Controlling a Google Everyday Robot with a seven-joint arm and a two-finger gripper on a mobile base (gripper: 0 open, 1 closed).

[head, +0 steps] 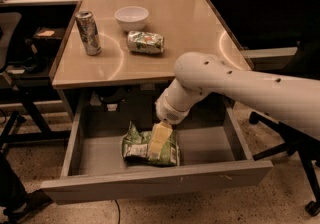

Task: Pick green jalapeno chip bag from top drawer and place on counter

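The table [190, 43] top is smooth, glossy beige, and the drawer [150, 184] under it is matt grey wood. Inside, the chip bag [134, 147] is crinkled, shiny green foil, with the pale, matt end effector [160, 140] down on its middle below a smooth white plastic arm [240, 88]. The bowl [131, 18] looks glossy white; the upright can [88, 32] and crushed can [145, 42] are shiny metal.
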